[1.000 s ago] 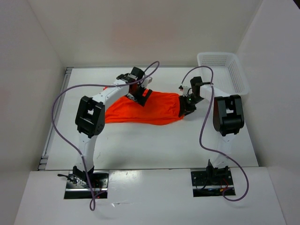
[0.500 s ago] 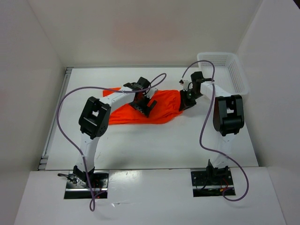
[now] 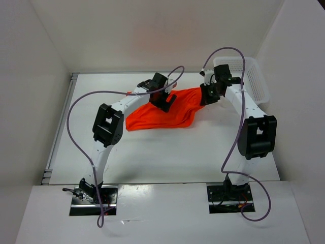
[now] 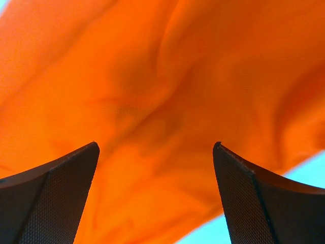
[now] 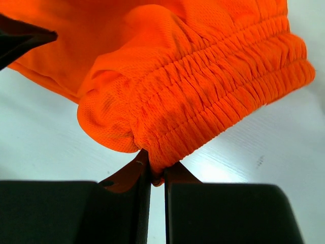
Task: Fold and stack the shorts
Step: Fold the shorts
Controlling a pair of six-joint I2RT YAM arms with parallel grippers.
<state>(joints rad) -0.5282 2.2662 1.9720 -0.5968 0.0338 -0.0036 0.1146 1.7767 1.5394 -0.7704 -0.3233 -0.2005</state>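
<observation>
**Thin bite on the waistband, other end loose**

Shorts [image 3: 161, 115] lie bunched near the middle of the desk's [image 3: 152, 157] far edge, with one end toward the far right corner. Right pincer [image 5: 157, 172] is clamped narrow on the waistband [image 5: 228, 96], catching only a small fold of the elastic at its lower edge. Left pincer [image 4: 156, 146] hangs wide over the orange cloth and holds nothing. From the top view it sits over the far middle part of the shorts.

Risks, as I judge them:
- The right grip is shallow, so a quick pull or lift could let the elastic slip out and drop the cloth.
- With only one end held, any drag pulls the shorts along in a heap, so creases get folded in and the fold comes out crooked.
- If the left pincer closes where it is, it may pinch several layers at once.
- The basket [image 3: 256, 81] is just beside the right arm, so a swing could knock it.
</observation>
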